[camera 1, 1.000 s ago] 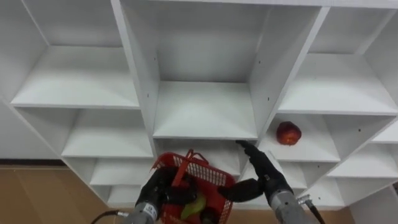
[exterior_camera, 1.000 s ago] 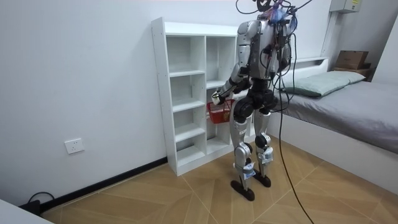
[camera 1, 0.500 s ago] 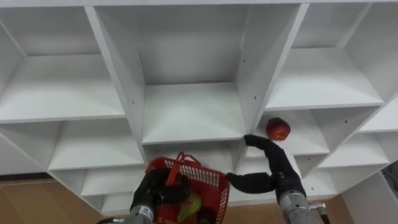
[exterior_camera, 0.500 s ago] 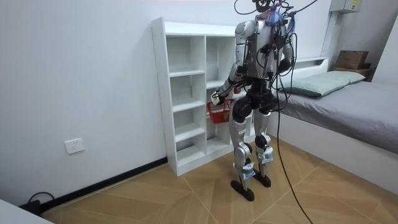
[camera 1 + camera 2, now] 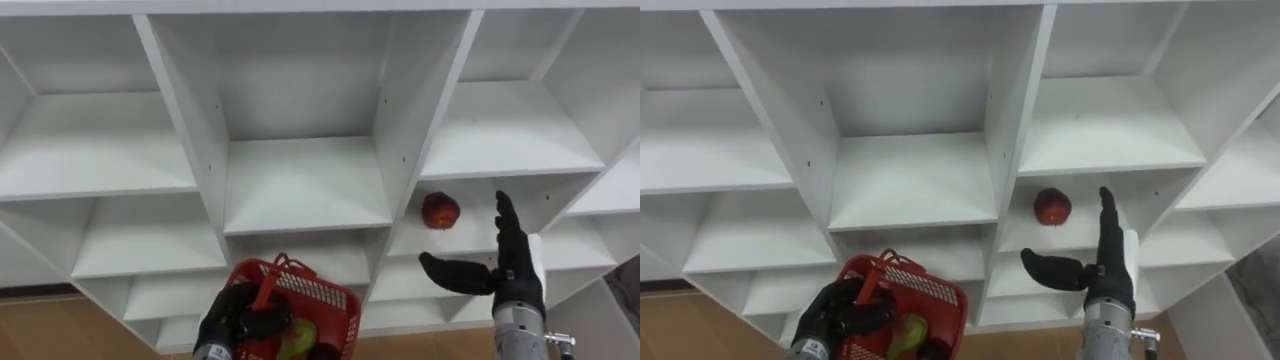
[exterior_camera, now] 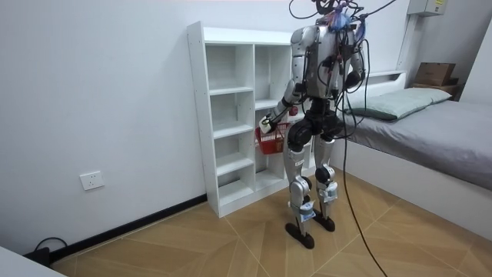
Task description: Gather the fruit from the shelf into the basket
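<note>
Right robot hand (image 5: 512,268) open beside a round red apple (image 5: 440,211).
Fingers straight, thumb spread; apple on white closet shelf (image 5: 472,226) just up-left, untouched. Left robot hand (image 5: 232,320) grips a red plastic basket (image 5: 322,297).

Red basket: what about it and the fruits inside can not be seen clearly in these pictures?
- Left eye view: the bottom edge cuts off the red basket, so the fruits inside cannot be counted; one green fruit shows partly.
- Same view: the left hand, fingers curled round the handle, hides part of it.
- Room view: the basket is too small to show its contents.
</note>
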Available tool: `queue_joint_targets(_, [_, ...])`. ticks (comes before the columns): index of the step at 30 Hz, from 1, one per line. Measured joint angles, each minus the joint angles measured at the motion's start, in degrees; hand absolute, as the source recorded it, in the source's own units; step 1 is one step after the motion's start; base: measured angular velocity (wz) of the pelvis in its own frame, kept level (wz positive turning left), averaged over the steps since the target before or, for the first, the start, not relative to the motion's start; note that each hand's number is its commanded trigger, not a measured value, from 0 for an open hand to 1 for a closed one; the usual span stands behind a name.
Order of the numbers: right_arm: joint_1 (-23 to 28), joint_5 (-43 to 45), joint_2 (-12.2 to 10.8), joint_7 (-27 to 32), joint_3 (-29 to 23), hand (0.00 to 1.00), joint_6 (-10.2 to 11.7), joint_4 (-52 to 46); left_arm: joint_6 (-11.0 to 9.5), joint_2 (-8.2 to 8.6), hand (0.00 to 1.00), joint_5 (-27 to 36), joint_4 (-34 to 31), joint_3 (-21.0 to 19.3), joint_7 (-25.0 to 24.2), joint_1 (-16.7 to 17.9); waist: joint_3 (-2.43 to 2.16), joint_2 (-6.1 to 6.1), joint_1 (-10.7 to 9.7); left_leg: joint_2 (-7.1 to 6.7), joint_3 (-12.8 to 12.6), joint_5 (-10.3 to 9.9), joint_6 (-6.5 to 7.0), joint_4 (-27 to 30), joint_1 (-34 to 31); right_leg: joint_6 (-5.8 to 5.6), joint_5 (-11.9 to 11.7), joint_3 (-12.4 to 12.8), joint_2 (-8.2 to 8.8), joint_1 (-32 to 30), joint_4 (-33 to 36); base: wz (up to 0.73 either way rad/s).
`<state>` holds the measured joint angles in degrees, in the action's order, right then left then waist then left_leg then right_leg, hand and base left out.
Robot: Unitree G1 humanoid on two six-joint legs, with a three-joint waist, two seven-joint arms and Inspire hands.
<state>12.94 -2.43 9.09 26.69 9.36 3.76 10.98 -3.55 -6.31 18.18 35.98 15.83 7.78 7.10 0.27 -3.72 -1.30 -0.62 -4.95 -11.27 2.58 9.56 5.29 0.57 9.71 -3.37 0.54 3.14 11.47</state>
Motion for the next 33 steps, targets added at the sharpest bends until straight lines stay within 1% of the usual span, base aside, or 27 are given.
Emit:
queue_joint_targets(6, [0.89, -0.59, 0.00, 2.51, 0.09, 0.00, 0.52, 0.02, 0.65, -0.88, 1.00, 0.05, 0.00, 0.00, 0.02, 0.39, 0.06, 0.03, -0.06, -0.02, 0.26, -0.01, 0.02, 0.02, 0.25, -0.07, -0.05, -0.16, 0.04, 0.52, 0.01, 0.01])
queue_joint_targets(11, [1.39, -0.58, 0.04, 3.38, 0.08, 0.00, 0.52, 0.02, 0.84, -0.98, 1.00, -0.02, 0.00, -0.04, 0.00, 0.55, 0.02, 0.24, 0.04, -0.05, 0.20, -0.03, -0.02, 0.02, 0.23, -0.04, -0.16, -0.37, -0.05, 0.87, -0.74, 0.01])
queue_joint_targets(14, [1.37, 0.09, 0.07, 3.37, -0.16, 0.00, 0.52, 0.02, 0.99, -0.94, 1.00, -0.39, 0.00, -1.60, -1.41, 1.05, -0.01, 0.13, 0.02, -0.06, 0.64, -0.02, -0.03, 0.13, 0.36, -0.02, -0.17, -1.17, 0.03, 1.45, -0.83, 0.10])
queue_joint_targets(15, [1.37, 0.11, 0.22, 3.37, -0.17, 0.00, 0.52, 0.03, 1.10, -0.96, 1.00, -0.38, 0.00, -2.13, -2.09, 1.24, 0.04, 0.04, 0.02, -0.06, 0.84, -0.03, -0.04, 0.23, 0.33, -0.01, -0.16, -1.55, 0.11, 1.58, -0.86, 0.15])
queue_joint_targets(16, [1.36, 0.09, 0.34, 3.37, -0.16, 0.00, 0.52, 0.08, 1.12, -0.98, 1.00, -0.36, 0.00, -2.24, -2.29, 1.26, 0.07, -0.01, 0.05, -0.06, 1.00, -0.03, -0.04, 0.24, 0.30, -0.01, -0.16, -1.72, 0.15, 1.61, -0.89, 0.16])
queue_joint_targets(18, [1.21, -0.60, 0.77, 3.33, -0.30, 0.00, 0.52, 0.32, 1.15, -1.11, 1.00, -0.40, -0.01, -2.38, -3.01, 1.29, 0.11, -0.11, 0.23, -0.12, 2.09, -0.04, -0.03, 0.72, 0.01, -0.02, -0.15, -2.40, 0.34, 1.62, -0.98, 0.16])
queue_joint_targets(20, [0.74, -0.86, 0.86, 3.25, -0.29, 0.00, 0.52, 1.03, 1.16, -1.54, 1.00, -0.52, -0.08, -2.57, -3.47, 1.31, 0.09, -0.26, 0.59, -0.10, 1.98, -0.08, -0.06, 1.18, -0.86, -0.02, -0.14, -2.72, 0.37, 1.16, -0.90, 0.10])
queue_joint_targets(21, [-0.25, -1.21, 0.96, 3.12, -0.30, 0.00, 0.53, 2.63, 1.17, -1.74, 1.00, -1.72, -0.19, -3.08, -3.44, 1.31, 0.06, -0.45, 0.83, -0.07, 1.99, -0.10, -0.07, 1.65, -1.71, 0.01, -0.17, -2.84, 0.36, 0.59, -0.81, 0.07])
queue_joint_targets(22, [-1.12, -1.28, 1.13, 2.99, -0.31, 0.00, 0.53, 4.05, 1.22, -1.74, 1.00, -2.35, -0.18, -3.58, -3.43, 1.27, 0.14, -0.57, 0.78, -0.09, 2.14, -0.10, -0.08, 1.93, -2.09, 0.02, -0.17, -2.92, 0.36, 0.44, -0.79, 0.10])
queue_joint_targets(23, [-2.84, -1.62, 1.84, 2.46, -0.45, 0.00, 0.43, 6.87, 1.52, -1.78, 1.00, -3.01, -0.18, -4.62, -3.44, 1.21, 0.06, -0.72, 0.66, -0.13, 2.64, -0.11, -0.07, 2.31, -2.92, 0.04, -0.19, -3.14, 0.38, -0.24, -0.70, 0.16])
queue_joint_targets(24, [-4.22, -1.72, 2.68, 2.10, -0.77, 0.00, 0.38, 8.89, 1.59, -2.21, 1.00, -3.11, -0.18, -4.91, -3.42, 1.07, 0.15, -0.79, 0.80, -0.19, 3.18, -0.11, -0.07, 2.82, -3.83, 0.06, -0.23, -3.45, 0.40, -0.53, -0.69, 0.18])
queue_joint_targets(26, [-6.12, -2.57, 3.47, 1.89, -1.42, 0.00, 0.24, 11.51, 1.84, -2.84, 1.00, -3.91, -0.18, -5.46, -3.53, 0.93, 0.27, -1.09, 0.91, -0.21, 3.75, -0.11, -0.08, 3.69, -5.20, 0.12, -0.27, -4.26, 0.46, -1.61, -0.48, 0.20])
queue_joint_targets(28, [-8.38, -3.82, 4.61, 1.37, -1.75, 0.00, -0.23, 13.44, 2.47, -3.28, 1.00, -5.58, -0.17, -5.82, -3.98, 0.38, 0.27, -1.12, 1.68, -0.18, 4.40, -0.12, -0.12, 4.63, -7.45, 0.25, -0.35, -4.87, 0.51, -3.34, 0.28, 0.19])
queue_joint_targets(29, [-9.96, -3.91, 5.32, 1.03, -1.98, 0.00, -0.24, 14.91, 3.16, -3.25, 1.00, -6.56, -0.18, -6.55, -4.71, 0.06, 0.26, -1.14, 1.69, -0.27, 5.22, -0.11, -0.13, 5.39, -8.91, 0.29, -0.37, -5.77, 0.62, -4.23, 0.40, 0.31])
queue_joint_targets(30, [-12.15, -4.06, 5.96, 0.87, -2.00, 0.00, -0.24, 17.53, 3.45, -3.32, 1.00, -6.74, -0.17, -7.05, -5.04, -0.22, 0.29, -1.24, 1.77, -0.29, 5.49, -0.10, -0.15, 5.99, -10.02, 0.35, -0.40, -6.71, 0.76, -4.96, 0.61, 0.34])
queue_joint_targets(32, [-15.64, -4.06, 6.45, 0.55, -2.41, 0.00, -0.39, 21.61, 3.52, -3.31, 1.00, -7.61, -0.14, -7.95, -5.53, -0.34, 0.29, -1.27, 1.97, -0.29, 5.68, -0.08, -0.17, 6.43, -11.21, 0.42, -0.35, -7.94, 1.04, -5.80, 1.06, 0.26])
queue_joint_targets(33, [-17.51, -4.08, 6.69, 0.20, -3.14, 0.00, -0.40, 23.49, 3.52, -3.32, 1.00, -8.05, 0.06, -8.38, -5.75, -0.46, 0.29, -1.25, 2.48, -0.26, 5.70, -0.08, -0.17, 6.94, -11.95, 0.44, -0.34, -8.26, 1.09, -6.22, 1.19, 0.19])
